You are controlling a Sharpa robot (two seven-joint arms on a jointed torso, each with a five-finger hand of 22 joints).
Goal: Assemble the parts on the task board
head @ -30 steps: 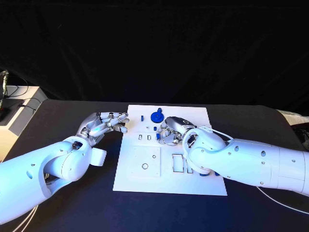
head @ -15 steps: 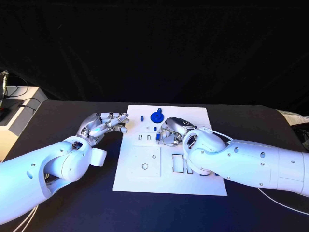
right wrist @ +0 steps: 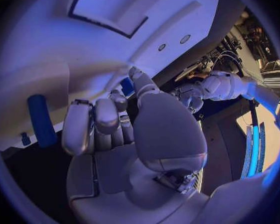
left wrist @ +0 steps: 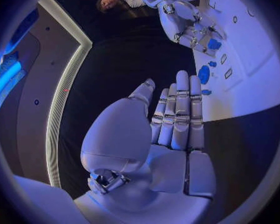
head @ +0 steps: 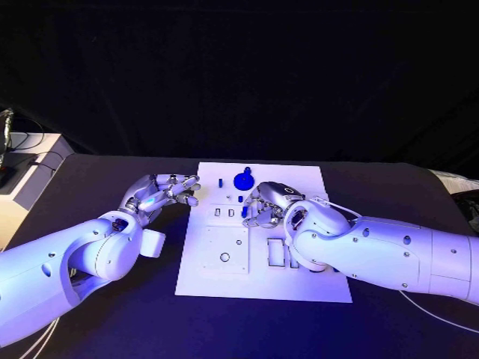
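The white task board (head: 224, 280) lies mid-table with slots and holes. My right hand (head: 268, 202) is curled over the board's upper middle. It is opening and holds nothing; a small blue part (right wrist: 126, 86) shows just beside its fingertips. My left hand (head: 164, 191) hovers at the board's left edge with its fingers (left wrist: 180, 109) straight and nothing in it. A round blue part (head: 243, 180) and a small blue peg (head: 220, 182) sit near the far edge. A blue cylinder (right wrist: 40, 119) lies flat on the board (right wrist: 28, 45).
Another blue piece (head: 316, 269) peeks out beneath my right forearm. A pale side table (head: 29, 187) with dark gear stands off the table's left. Black table surface (head: 121, 314) surrounds the board.
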